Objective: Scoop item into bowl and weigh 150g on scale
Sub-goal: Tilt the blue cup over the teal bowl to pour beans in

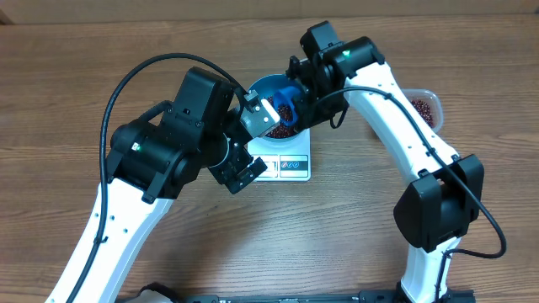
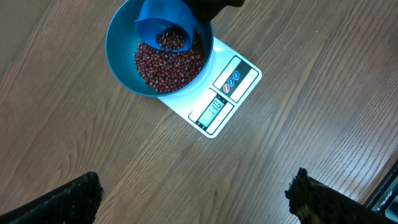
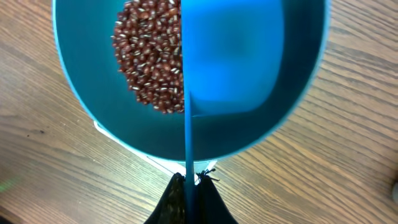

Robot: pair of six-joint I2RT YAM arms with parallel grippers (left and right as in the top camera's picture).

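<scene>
R gripper (image 3: 186, 190) clamped on blue scoop (image 2: 158, 22) handle, scoop over bowl (image 2: 118, 50). Beans (image 2: 171, 65) heaped inside; bowl on scale (image 2: 221, 102). L gripper (image 1: 253, 145) fingers apart, empty, just left of scale.

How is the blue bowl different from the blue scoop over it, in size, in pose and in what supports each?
Size: the bowl is wide and round; the scoop is much smaller and fits within its rim.
Support: the bowl stands on the scale; the scoop is held over the bowl by the shut right pincer.
Pose: the bowl sits level; the scoop is tilted.
Shared: both are blue and both hold red-brown beans.
</scene>
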